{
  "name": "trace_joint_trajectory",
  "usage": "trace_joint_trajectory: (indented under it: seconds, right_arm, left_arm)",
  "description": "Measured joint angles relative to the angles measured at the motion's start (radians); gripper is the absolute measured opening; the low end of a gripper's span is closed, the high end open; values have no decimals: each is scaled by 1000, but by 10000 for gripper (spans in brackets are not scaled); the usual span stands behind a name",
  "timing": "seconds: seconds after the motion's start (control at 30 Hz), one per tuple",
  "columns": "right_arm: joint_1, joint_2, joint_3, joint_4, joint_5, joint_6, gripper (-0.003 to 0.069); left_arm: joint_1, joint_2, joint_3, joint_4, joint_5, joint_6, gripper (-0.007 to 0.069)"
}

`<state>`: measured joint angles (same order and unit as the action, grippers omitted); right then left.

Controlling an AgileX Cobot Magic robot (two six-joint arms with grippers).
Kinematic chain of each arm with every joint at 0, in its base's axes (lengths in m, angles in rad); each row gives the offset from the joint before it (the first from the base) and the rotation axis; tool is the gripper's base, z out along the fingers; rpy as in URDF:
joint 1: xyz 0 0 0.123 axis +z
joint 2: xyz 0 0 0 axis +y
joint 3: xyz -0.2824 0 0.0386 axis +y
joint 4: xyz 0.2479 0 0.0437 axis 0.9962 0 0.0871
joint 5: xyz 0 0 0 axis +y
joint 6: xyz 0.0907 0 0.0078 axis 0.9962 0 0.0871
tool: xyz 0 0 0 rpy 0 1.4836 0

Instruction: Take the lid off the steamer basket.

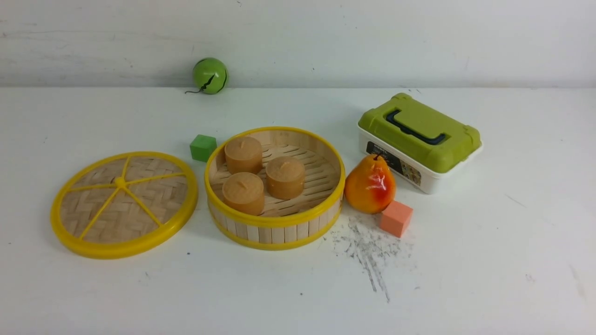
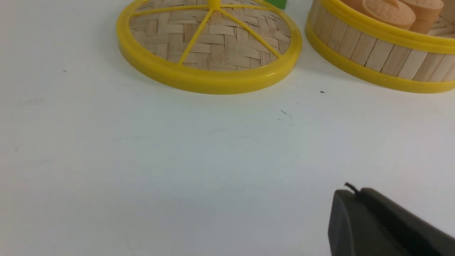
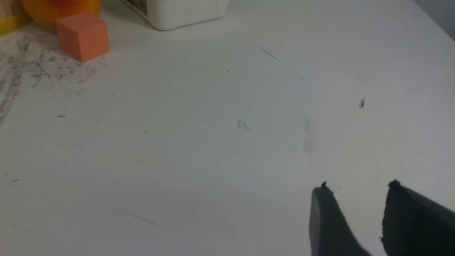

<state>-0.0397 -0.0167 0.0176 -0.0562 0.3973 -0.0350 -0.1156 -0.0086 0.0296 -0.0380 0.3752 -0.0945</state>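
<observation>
The right fingers (image 3: 328, 217) stand narrowly apart, empty, over bare worktop (image 3: 213, 142). The left fingers (image 2: 359, 220) seem closed, though mostly out of view. The lid (image 1: 123, 204) lies flat just left of the uncovered steamer basket (image 1: 275, 223), rims nearly touching.

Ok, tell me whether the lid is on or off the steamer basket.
Off. The lid lies flat on the table beside the steamer basket, whose open top shows three brown cakes inside.
</observation>
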Motion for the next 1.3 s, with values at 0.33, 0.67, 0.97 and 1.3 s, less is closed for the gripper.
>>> trace_joint_trajectory:
  seconds: [0.33, 0.67, 0.97, 1.3]
  right_arm:
    - [0, 0, 0, 0, 0, 0, 240]
    - [0, 0, 0, -1, 0, 0, 240]
    - [0, 0, 0, -1, 0, 0, 240]
    - [0, 0, 0, -1, 0, 0, 240]
  left_arm:
    - [0, 0, 0, 0, 1, 0, 8]
    - [0, 0, 0, 0, 2, 0, 8]
    - [0, 0, 0, 0, 2, 0, 17]
    - [0, 0, 0, 0, 2, 0, 22]
